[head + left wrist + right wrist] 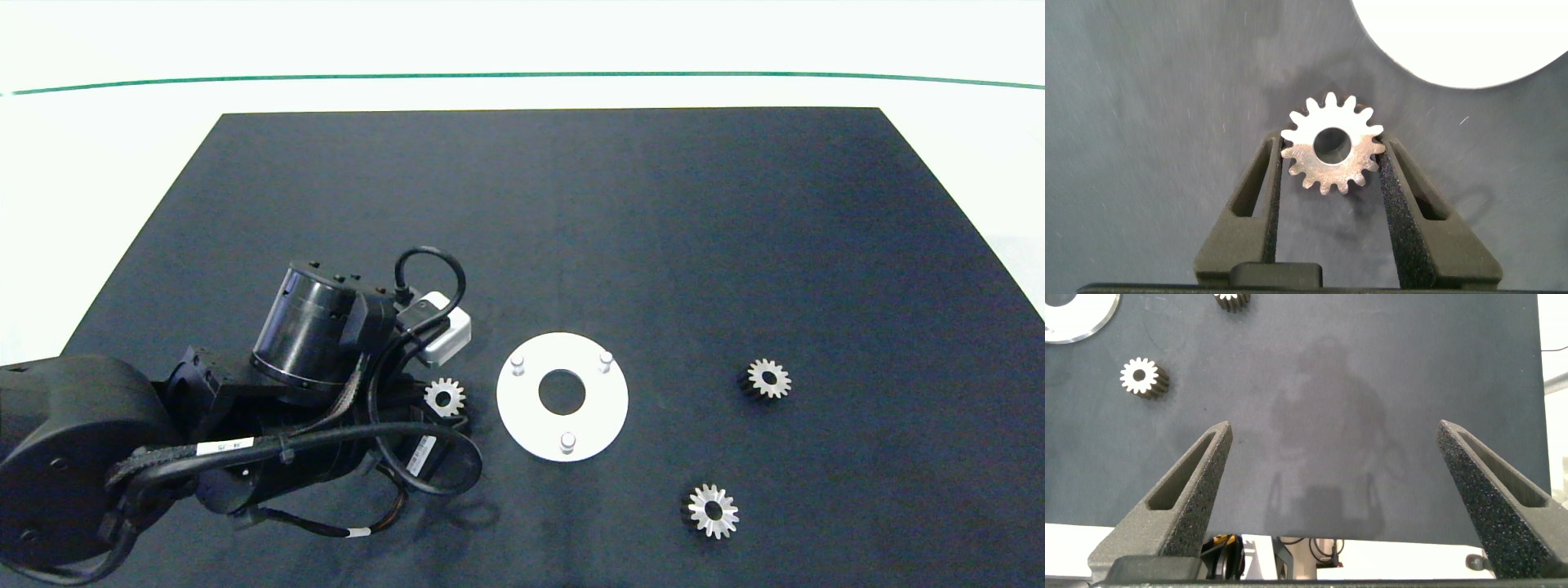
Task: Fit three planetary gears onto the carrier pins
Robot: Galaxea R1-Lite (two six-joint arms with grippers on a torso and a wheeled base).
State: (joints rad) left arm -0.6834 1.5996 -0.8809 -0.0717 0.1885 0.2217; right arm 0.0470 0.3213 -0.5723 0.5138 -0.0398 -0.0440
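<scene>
The left gripper [1331, 167] clamps a silvery planetary gear [1333, 144] between its two dark fingers [1401, 200] — teeth pressed against both inner pads, round centre hole showing. Beyond the fingertips, past the gear, lies the white disc's [1462, 41] curved edge on the dark mat [1151, 98].

You see dark mat [571, 229] spread over white table [106, 163]; thin green line crosses table beyond mat's far edge. On mat: white disc [562, 425] with three carrier pins [567, 442], near front centre. One gear [445, 397] just left of disc; two gears [768, 378] [713, 511] well apart to disc's right.
</scene>
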